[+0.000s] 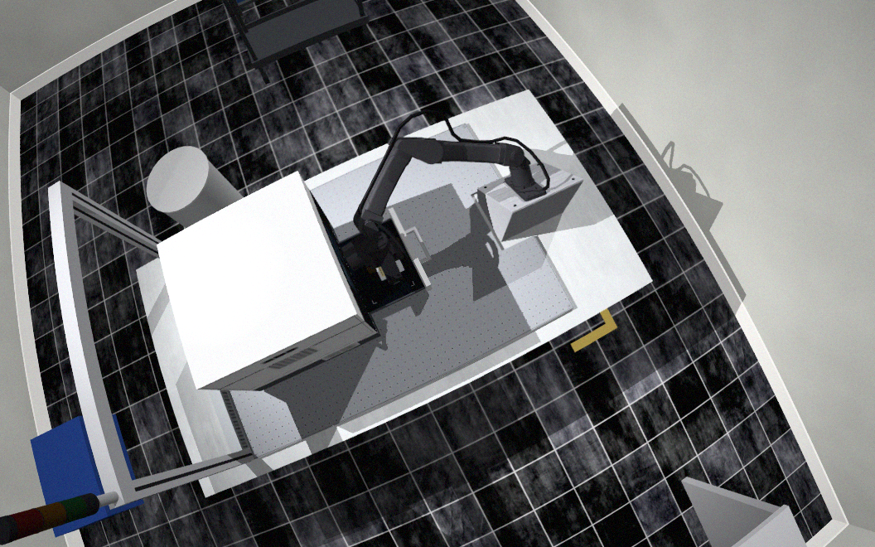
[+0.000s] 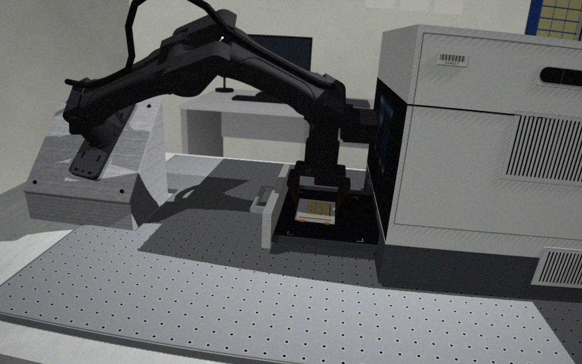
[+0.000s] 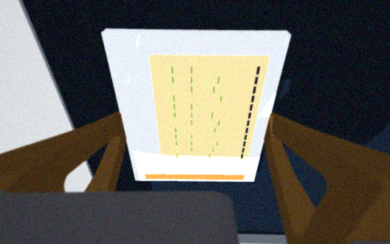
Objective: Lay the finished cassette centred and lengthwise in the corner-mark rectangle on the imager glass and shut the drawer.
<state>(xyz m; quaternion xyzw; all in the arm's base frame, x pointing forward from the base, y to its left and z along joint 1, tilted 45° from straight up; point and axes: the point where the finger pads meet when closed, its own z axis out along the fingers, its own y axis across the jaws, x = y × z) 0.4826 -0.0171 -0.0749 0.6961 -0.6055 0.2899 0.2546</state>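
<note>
The finished cassette FINISHED (image 3: 200, 107) (image 2: 314, 211) (image 1: 382, 273) is a white plate with a tan gel window, green and black dashed lanes and an orange strip at its near end. My gripper (image 3: 195, 120) (image 2: 317, 198) is shut on its two long sides. It holds the cassette low over the dark glass (image 2: 356, 221) (image 3: 329, 55) (image 1: 401, 290) of the open drawer of the gel imager IM (image 2: 465, 158) (image 1: 258, 271). I cannot tell whether the cassette touches the glass. White corner marks (image 2: 289, 233) show at the glass's front. The drawer front (image 2: 267, 217) (image 1: 418, 248) stands pulled out to the left.
The arm's grey pedestal block (image 2: 94, 180) (image 1: 529, 210) stands left of the drawer. A perforated breadboard (image 2: 239, 293) covers the table in front. A grey cylinder (image 1: 182, 183) stands behind IM. A desk with a monitor (image 2: 239, 112) is in the background.
</note>
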